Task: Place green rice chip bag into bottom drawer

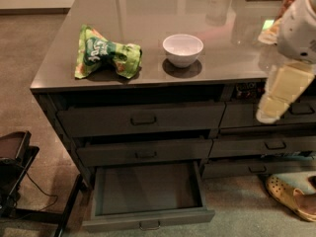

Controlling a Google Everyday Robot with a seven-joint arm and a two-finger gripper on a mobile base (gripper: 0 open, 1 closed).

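Observation:
The green rice chip bag (pixel 106 53) lies crumpled on the grey countertop (pixel 148 14), near its front left corner. The bottom drawer (pixel 148 218) is pulled out below the two shut wide drawers, and nothing lies inside it. My gripper (pixel 277 95) hangs at the right edge of the view, in front of the right column of drawers. It is far to the right of the bag and holds nothing that I can see.
A white bowl (pixel 182 49) stands on the countertop right of the bag. A yellow shoe (pixel 291 196) is on the floor at lower right. A dark stand with cables (pixel 15 167) is at lower left. Objects stand at the counter's far right.

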